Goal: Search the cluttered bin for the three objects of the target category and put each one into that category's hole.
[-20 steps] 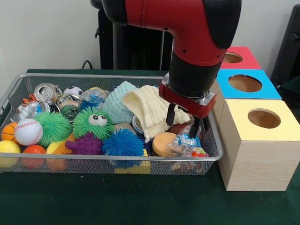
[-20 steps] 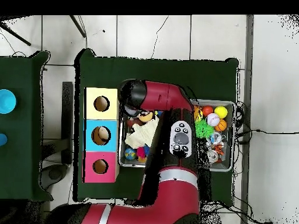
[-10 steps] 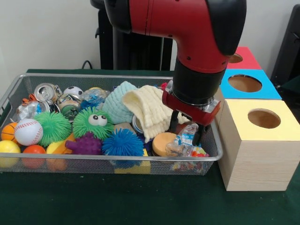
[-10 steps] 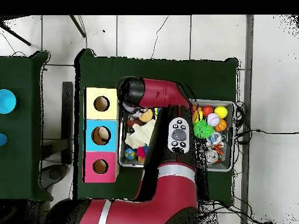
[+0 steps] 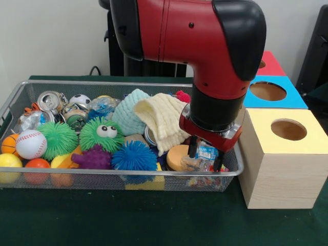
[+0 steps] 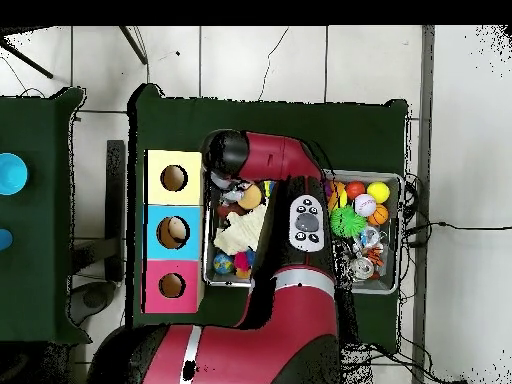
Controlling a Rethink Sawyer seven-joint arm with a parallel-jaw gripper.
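Your arm runs off the top edge in the front view and blocks the far right corner of the wire bin — whatever lies behind the wrist cannot be made out. The red box shows only a sliver beside it. From overhead the arm covers the middle of the bin, and the gripper sits hidden beneath it. The crumpled clear wrapper between the fingertips is too tangled to identify — a firm hold cannot be confirmed.

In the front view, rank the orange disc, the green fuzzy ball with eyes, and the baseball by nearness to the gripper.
Measured from the gripper:
1. Orange disc, just beside it on its picture-left.
2. Green fuzzy ball with eyes, mid-bin.
3. Baseball, at the bin's picture-left end.
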